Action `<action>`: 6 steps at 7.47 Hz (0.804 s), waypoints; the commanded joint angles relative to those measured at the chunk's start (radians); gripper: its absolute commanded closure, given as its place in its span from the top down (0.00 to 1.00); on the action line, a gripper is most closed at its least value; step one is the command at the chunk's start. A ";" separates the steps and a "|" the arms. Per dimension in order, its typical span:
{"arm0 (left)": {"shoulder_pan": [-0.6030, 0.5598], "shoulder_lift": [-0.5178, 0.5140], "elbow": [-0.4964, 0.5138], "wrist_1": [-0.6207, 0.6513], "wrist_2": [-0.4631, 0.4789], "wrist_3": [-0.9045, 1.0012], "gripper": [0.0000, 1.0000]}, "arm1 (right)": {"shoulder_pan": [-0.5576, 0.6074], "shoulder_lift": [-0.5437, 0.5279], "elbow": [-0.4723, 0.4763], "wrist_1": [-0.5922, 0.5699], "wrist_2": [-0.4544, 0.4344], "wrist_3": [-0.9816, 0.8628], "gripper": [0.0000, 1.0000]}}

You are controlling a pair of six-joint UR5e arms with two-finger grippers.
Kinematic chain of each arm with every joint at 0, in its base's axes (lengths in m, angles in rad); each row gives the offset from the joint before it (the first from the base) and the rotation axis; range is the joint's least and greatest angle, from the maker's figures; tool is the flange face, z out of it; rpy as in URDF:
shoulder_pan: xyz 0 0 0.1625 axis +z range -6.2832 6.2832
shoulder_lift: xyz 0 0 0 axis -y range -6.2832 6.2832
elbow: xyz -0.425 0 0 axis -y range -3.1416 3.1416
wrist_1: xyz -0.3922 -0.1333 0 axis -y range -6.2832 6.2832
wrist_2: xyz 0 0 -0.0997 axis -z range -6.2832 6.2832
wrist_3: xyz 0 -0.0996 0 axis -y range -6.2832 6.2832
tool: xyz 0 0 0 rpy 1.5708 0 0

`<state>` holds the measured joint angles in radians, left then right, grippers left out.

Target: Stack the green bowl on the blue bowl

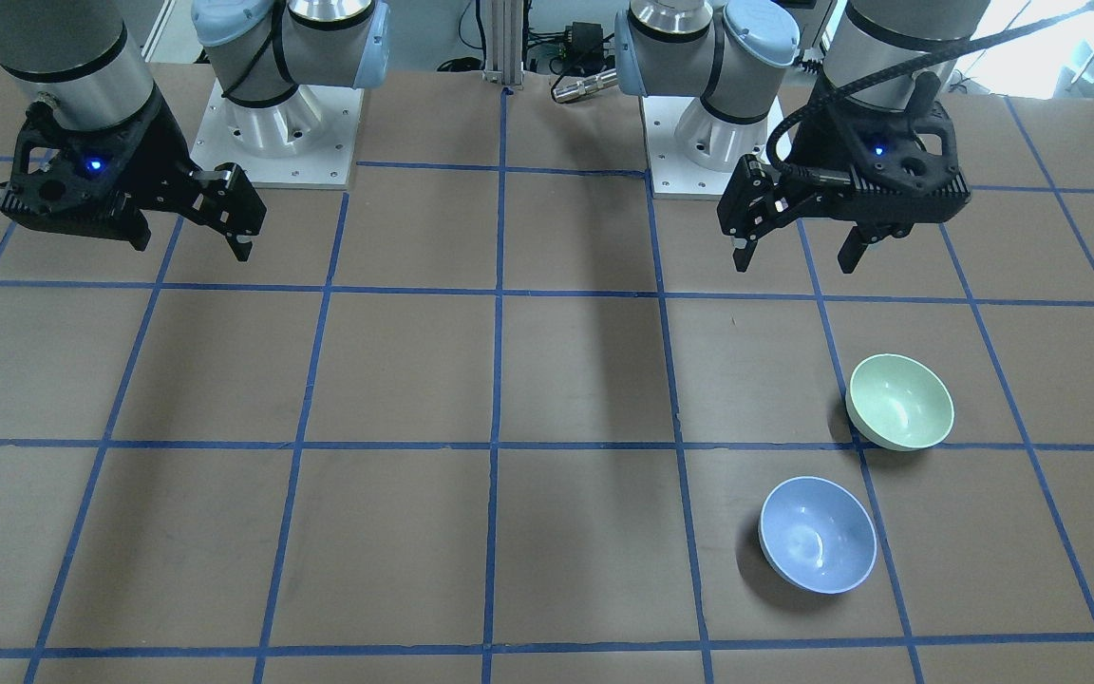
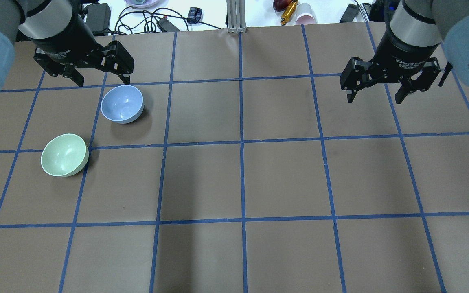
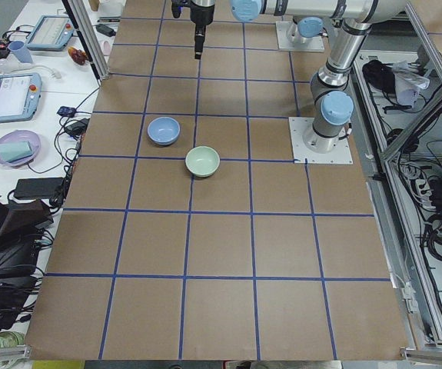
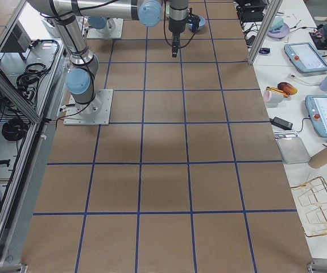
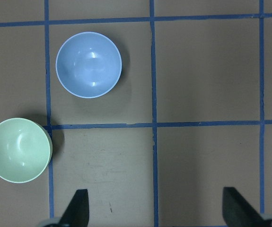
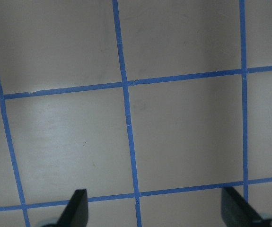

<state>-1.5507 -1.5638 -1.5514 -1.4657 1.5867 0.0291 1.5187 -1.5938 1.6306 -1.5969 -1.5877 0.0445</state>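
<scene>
Covering the scene is a brown table (image 2: pixel 234 183) gridded with blue tape. Both arms hang above it: the left gripper (image 2: pixel 101 79) and right gripper (image 2: pixel 377 94) each spread wide, holding nothing. On the robot's left side sit the green bowl (image 2: pixel 64 155) and blue bowl (image 2: pixel 122 104), upright, near each other, not touching.
</scene>
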 commanded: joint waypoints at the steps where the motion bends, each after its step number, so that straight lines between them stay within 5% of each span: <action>1: 0.006 0.001 0.004 -0.007 0.002 0.000 1.00 | 0.000 0.000 0.000 0.000 0.000 0.000 1.00; 6: 0.004 0.004 0.001 -0.019 0.002 0.000 1.00 | 0.000 0.000 0.000 0.000 0.000 0.000 1.00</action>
<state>-1.5459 -1.5611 -1.5503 -1.4858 1.5892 0.0292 1.5186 -1.5938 1.6306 -1.5969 -1.5870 0.0445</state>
